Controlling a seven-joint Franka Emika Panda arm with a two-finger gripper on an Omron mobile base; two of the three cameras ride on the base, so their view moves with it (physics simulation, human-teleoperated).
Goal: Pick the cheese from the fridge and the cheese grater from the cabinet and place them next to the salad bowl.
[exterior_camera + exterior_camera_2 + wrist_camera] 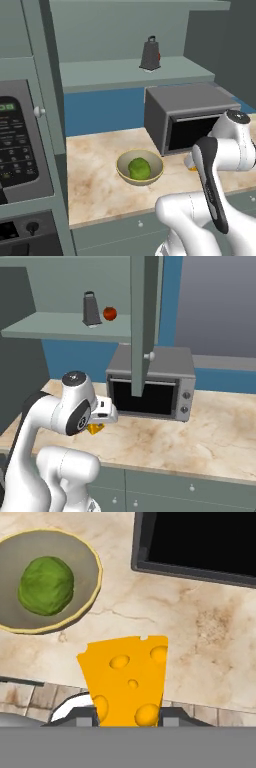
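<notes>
A: Left base view. Item count?

B: One bowl (140, 168) holding one lettuce (139, 168), on the counter (95, 185). One toaster oven (187, 117) to the right of the bowl. One grater (149, 53) upright on the open cabinet's shelf (125, 71). One small patch of cheese (193, 168) shows at the arm's edge, low in front of the toaster oven. The gripper itself is hidden behind the arm here.

A: Right base view?

B: One grater (91, 309) and one red fruit (110, 313) just beside it, both on the shelf (65, 327). One toaster oven (152, 383) below, with the cabinet door (145, 321) hanging in front of it. One cheese (96, 428) wedge under the gripper (102, 418), which hangs over the counter (200, 441) in front of the toaster oven's left corner.

A: Hand view?

B: One cheese (127, 679), one bowl (87, 587), one lettuce (46, 585). One dark toaster oven (195, 542) opening at the upper right.

A: Gripper state?

B: Closed onto the cheese. The wedge sits between the two fingers (85, 717), its base at the tips, projecting straight out from the hand.

A: Cheese position relative to the bowl?

B: In the hand view the cheese lies below and right of the bowl, apart from it, over bare counter (200, 642). Whether it touches the counter cannot be determined.
</notes>
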